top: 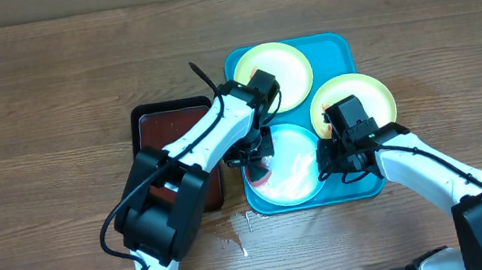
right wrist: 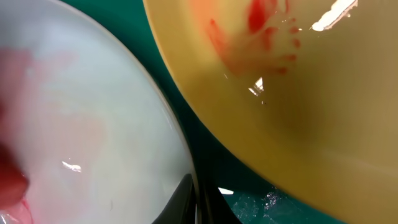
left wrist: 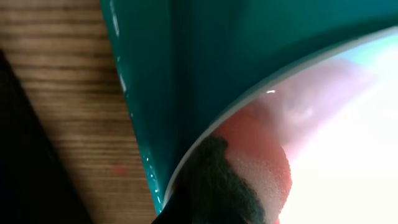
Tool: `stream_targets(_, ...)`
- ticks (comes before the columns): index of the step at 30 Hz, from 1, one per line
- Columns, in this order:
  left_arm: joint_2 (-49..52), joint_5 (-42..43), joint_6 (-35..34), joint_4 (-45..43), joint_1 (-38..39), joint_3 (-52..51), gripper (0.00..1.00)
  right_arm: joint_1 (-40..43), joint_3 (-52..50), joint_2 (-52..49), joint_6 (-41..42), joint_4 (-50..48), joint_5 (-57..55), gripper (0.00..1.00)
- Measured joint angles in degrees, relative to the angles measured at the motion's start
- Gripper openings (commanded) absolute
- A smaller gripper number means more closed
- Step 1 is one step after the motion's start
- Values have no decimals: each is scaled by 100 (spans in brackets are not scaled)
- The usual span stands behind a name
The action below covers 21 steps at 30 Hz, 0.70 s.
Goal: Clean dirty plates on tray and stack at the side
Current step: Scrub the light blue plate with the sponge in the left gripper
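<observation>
A turquoise tray (top: pixel 340 44) lies on the wooden bench (top: pixel 35 105) with three plates on it. One yellow-green plate (top: pixel 274 68) sits in the tray's far left corner. A second yellow-green plate (top: pixel 360 93) sits toward the right side, and its edge hangs out over the tray's right rim. A light blue plate (top: pixel 293 170) fills the near part of the tray, just beside both of the others.

The left end effector (top: pixel 248 157) is down at the left edge of the light blue plate. Its wrist camera shows the curved plate rim against the tray floor. A reddish, pitted lump (left wrist: pixel 261 162) rests on the plate there, with a dark fuzzy mass (left wrist: pixel 214 186) touching it. This end effector is closed.

The right end effector (top: pixel 335 162) is at the right edge of the same plate. Its wrist camera shows a dark finger (right wrist: pixel 183 199) right at the pale rim. The second yellow-green plate fills the upper right of that view and carries a red smear (right wrist: pixel 255 25). A faint pink film covers the light blue plate's surface. This end effector is closed on the rim.

A smaller black tray (top: pixel 171 125) with a dark red inside lies on the bench just left of the turquoise tray, partly under the left arm.
</observation>
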State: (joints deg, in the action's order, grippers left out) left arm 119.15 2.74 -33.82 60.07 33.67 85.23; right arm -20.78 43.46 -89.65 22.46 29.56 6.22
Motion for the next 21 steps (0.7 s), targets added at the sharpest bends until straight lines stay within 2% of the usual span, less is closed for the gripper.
stream_targets(4,0,90,365,-205,26,2,4,0,0,0,4,7,-15,5)
stream_targets(11,0,713,879,-660,103,2,4,7,0,0,7,11,-57,5)
stream_targets(15,2,1453,951,-922,140,4,4,7,0,0,2,11,-66,5)
stream_targets(21,192,2024,890,-892,407,9,4,7,0,2,2,26,-63,4)
